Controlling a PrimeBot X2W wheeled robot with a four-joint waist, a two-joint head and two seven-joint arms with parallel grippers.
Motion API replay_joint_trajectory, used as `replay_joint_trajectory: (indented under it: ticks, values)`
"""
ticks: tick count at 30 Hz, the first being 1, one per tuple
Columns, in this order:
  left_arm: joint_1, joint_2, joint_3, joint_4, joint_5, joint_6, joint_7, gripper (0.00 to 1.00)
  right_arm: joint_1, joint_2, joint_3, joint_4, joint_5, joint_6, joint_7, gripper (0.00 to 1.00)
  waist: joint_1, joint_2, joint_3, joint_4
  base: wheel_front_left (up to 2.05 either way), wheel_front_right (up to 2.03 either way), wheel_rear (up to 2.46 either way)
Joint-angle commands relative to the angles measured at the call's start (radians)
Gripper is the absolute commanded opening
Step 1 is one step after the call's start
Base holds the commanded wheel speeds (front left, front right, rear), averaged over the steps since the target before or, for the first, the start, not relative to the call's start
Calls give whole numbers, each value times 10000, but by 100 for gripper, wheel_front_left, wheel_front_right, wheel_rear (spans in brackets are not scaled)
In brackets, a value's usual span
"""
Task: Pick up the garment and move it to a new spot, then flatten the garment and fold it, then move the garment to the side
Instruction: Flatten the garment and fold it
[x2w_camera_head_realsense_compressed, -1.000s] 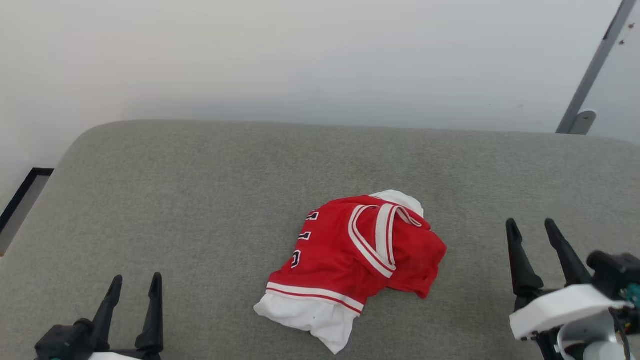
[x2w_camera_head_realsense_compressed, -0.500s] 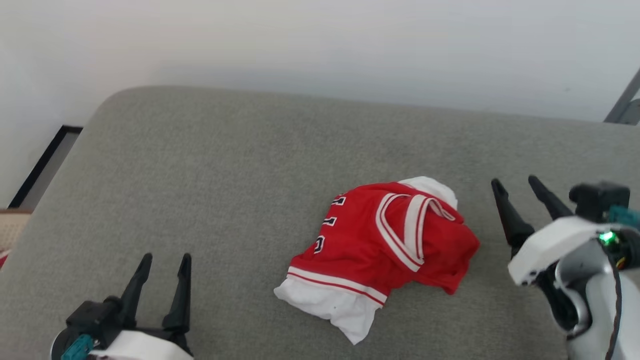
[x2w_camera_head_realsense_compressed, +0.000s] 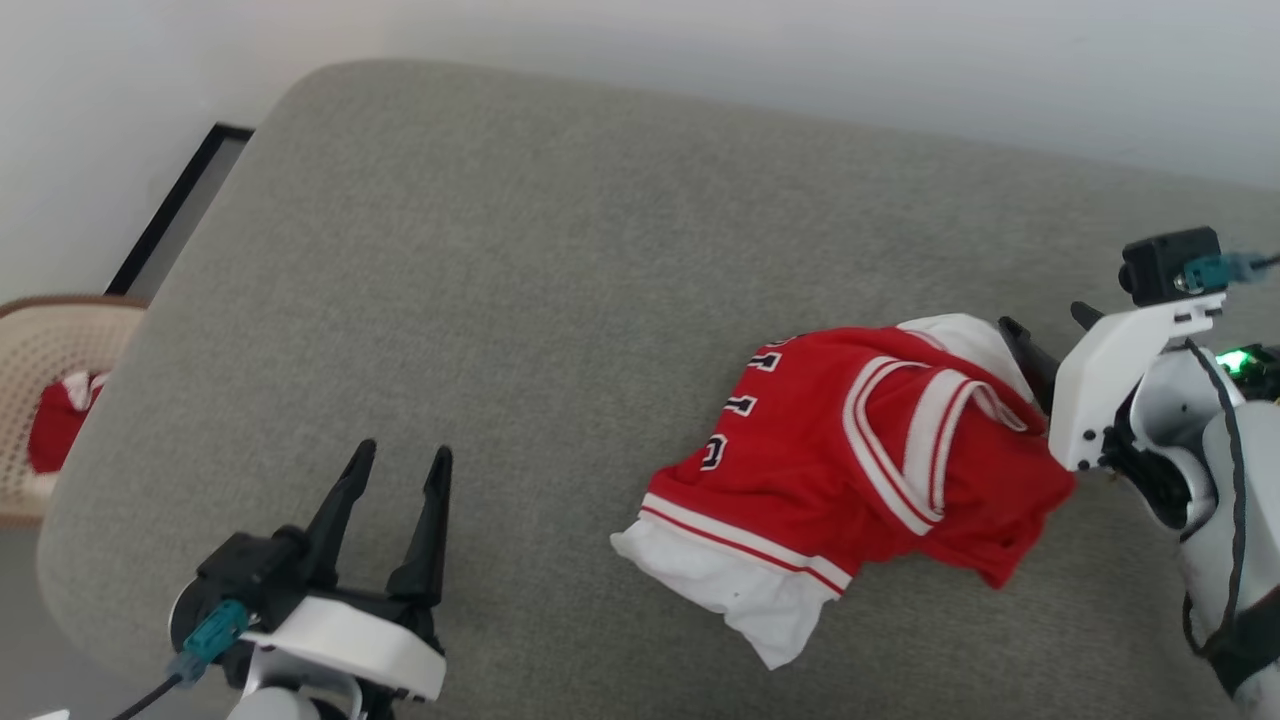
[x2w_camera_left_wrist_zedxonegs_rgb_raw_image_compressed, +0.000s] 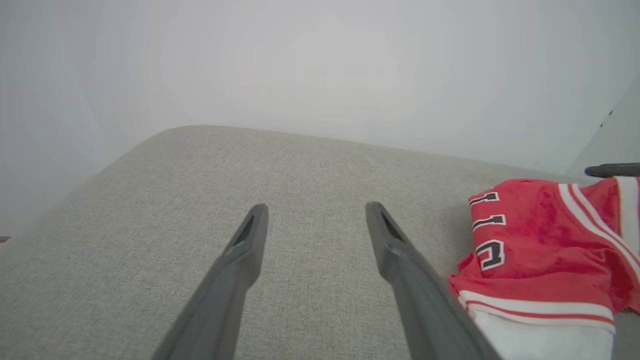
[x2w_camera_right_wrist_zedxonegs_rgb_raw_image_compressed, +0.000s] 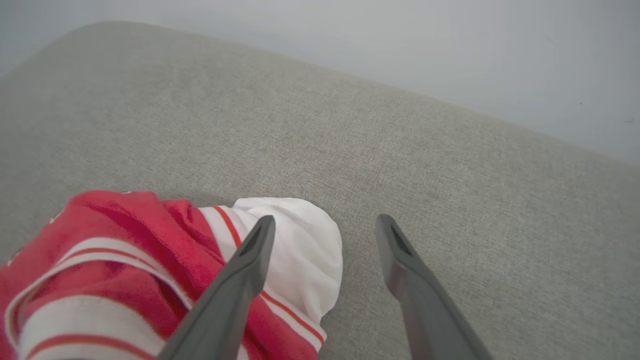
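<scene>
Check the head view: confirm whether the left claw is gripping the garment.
No, the left claw stands open over bare cushion, apart from the garment.

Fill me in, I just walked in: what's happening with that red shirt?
A two-armed robot is about to pick up the garment, a crumpled red jersey lying on a grey cushion. Its right gripper is open at the jersey's white sleeve, with nothing gripped yet. The left gripper is open over bare cushion, apart from the jersey.
</scene>
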Motion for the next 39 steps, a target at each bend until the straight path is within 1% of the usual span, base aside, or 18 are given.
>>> replay_joint_trajectory:
  ticks: [1,9,10,12,14,15,16,17,22,29,35,39]
  values:
    - [-247,-45,-107,35,-126,-26,-52,100,-297,-113,197,265,125,1,345,100,-1,0,367,331,0,0,0]
    - [-794,-221,-409,195,-280,-27,-52,100,-1341,-685,1452,1584,526,1,2839,100,-1,0,976,778,0,0,0]
    - [-889,-268,-467,235,-340,-27,-52,100,-1413,-785,1770,1916,599,-1,3387,100,-1,0,1083,863,0,0,0]
    - [-965,-301,-491,291,-370,-27,-52,100,-1445,-788,1927,2251,764,-1,3806,100,-1,0,1159,933,0,0,0]
    - [-1052,-323,-519,331,-427,-27,-52,100,-1521,-805,2119,2481,857,-2,3953,100,-1,0,1227,990,0,0,0]
    - [-1074,-344,-534,356,-445,-27,-52,100,-1568,-811,2220,2514,931,-2,3921,47,-1,0,1250,1014,0,0,0]
    - [-1074,-344,-534,356,-445,-27,-52,100,-1568,-811,2220,2514,931,-2,3921,47,-1,0,1250,1014,0,0,0]
    - [-1099,-351,-551,384,-440,-27,-52,100,-1626,-809,2325,2509,1046,-2,3871,0,-1,0,1258,1035,0,0,0]
    - [-1089,-236,-431,468,-497,-27,-52,100,-2052,-1068,2462,2229,1646,1,3750,0,-1,0,1155,897,0,0,0]
    - [-751,57,-101,347,-477,-28,-52,100,-2253,-1689,2569,1209,2373,-1,3751,0,-1,0,869,198,0,0,0]
    - [-521,306,83,193,-428,-28,-52,100,-1811,-2316,2079,371,2790,-1,3909,0,-1,0,625,-527,0,0,0]
    - [-433,449,125,131,-396,-28,-52,100,-1241,-2669,1385,-43,2864,-1,4162,0,-1,0,481,-956,0,0,0]
